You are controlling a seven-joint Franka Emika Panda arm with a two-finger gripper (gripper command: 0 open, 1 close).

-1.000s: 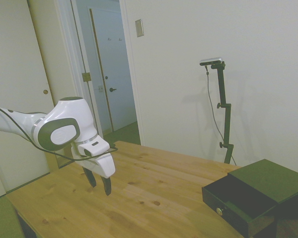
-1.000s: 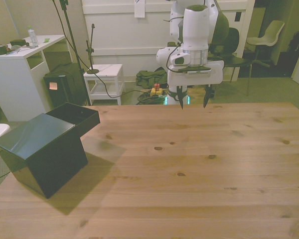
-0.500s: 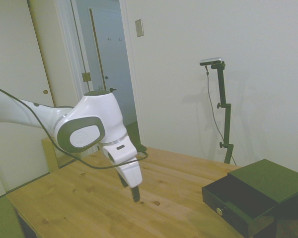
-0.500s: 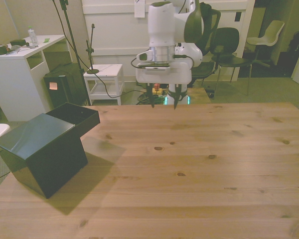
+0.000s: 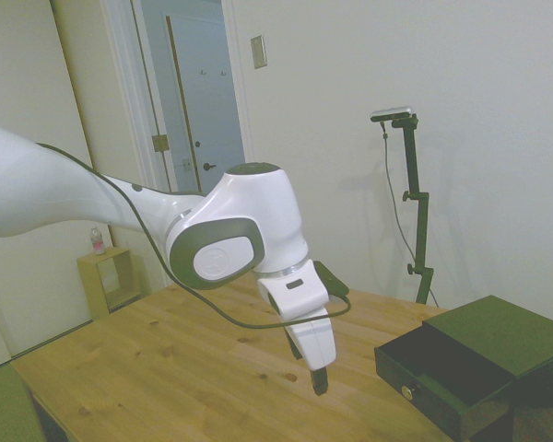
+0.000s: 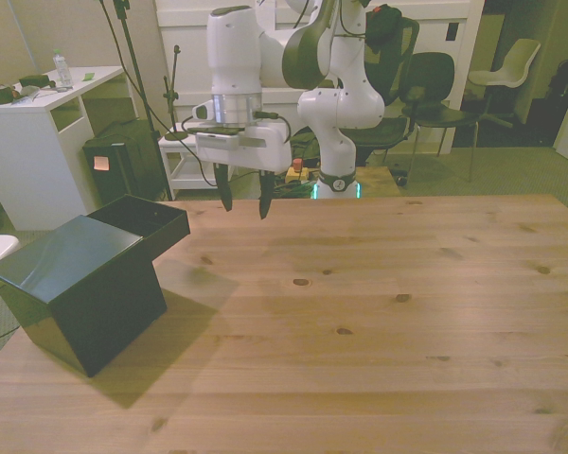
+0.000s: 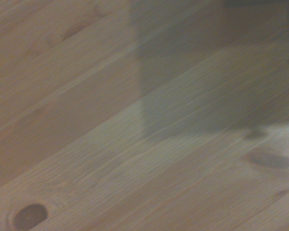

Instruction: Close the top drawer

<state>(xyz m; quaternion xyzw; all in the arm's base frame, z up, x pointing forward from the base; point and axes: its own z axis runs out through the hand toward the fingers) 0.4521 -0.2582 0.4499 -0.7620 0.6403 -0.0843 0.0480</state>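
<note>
While top drawer (image 6: 150, 219) stands pulled out, pincer (image 6: 242, 199) fingers apart beside it, bare table (image 6: 379, 312) between.

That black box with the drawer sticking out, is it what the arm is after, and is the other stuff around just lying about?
Part of the job:
- top drawer, pulled open
- black cabinet holding it
- gripper, open, above the table, not touching the drawer

Just lying about:
- white desk behind the table
- dark chairs
- small white side table
</note>
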